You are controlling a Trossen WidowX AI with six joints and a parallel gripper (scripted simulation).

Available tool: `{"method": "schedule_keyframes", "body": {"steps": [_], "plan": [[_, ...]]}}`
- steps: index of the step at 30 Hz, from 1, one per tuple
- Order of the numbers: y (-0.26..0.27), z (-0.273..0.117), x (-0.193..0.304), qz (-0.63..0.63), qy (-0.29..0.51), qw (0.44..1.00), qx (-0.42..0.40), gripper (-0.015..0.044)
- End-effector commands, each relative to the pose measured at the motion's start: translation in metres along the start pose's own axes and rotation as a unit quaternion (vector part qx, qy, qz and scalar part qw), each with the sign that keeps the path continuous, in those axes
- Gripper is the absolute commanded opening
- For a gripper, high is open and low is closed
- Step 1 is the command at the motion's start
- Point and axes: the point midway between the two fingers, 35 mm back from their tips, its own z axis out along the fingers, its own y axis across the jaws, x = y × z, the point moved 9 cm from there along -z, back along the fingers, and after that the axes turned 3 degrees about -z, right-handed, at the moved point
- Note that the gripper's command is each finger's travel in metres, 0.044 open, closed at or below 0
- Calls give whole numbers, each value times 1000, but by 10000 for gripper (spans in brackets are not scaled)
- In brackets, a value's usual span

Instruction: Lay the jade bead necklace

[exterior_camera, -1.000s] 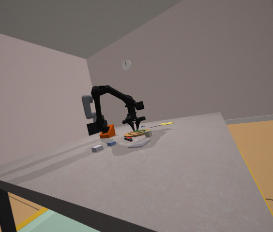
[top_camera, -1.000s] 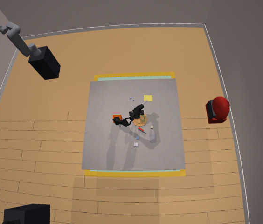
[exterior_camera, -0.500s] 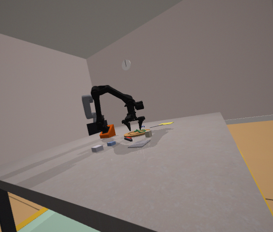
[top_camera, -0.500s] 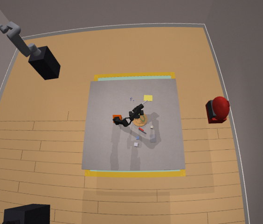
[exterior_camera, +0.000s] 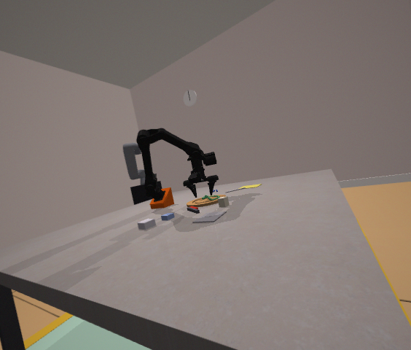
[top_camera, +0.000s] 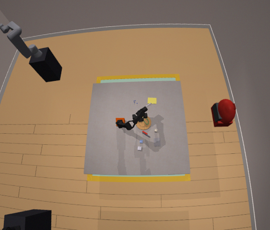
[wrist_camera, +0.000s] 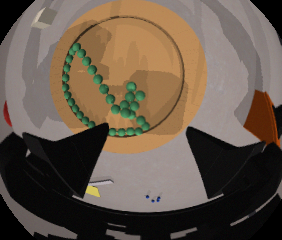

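Observation:
The round wooden bead board lies flat on the table. The jade bead necklace lies on it. In the wrist view, its beads follow the groove along the left side and bottom. Another strand cuts from the upper left to a bunched cluster below and right of the board's middle. The groove's right and upper parts show no beads. My gripper is wide open and empty, just above the board, its fingers apart near the board's lower edge in the wrist view.
A cream block and a red-and-black object lie near the board. Blue and white blocks and a flat grey piece lie farther off. A yellow sheet and small blue bits lie beyond.

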Motion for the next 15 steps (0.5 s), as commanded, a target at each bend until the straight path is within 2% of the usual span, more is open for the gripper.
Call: {"method": "schedule_keyframes", "body": {"steps": [1,7,10,15], "plan": [[3,-7,-1,-68,3,998,-2,361],[7,-31,-8,-361,2,933,-3,204],[8,-34,-9,-392,2,920,-3,125],[8,-34,-9,-392,2,920,-3,120]]}}
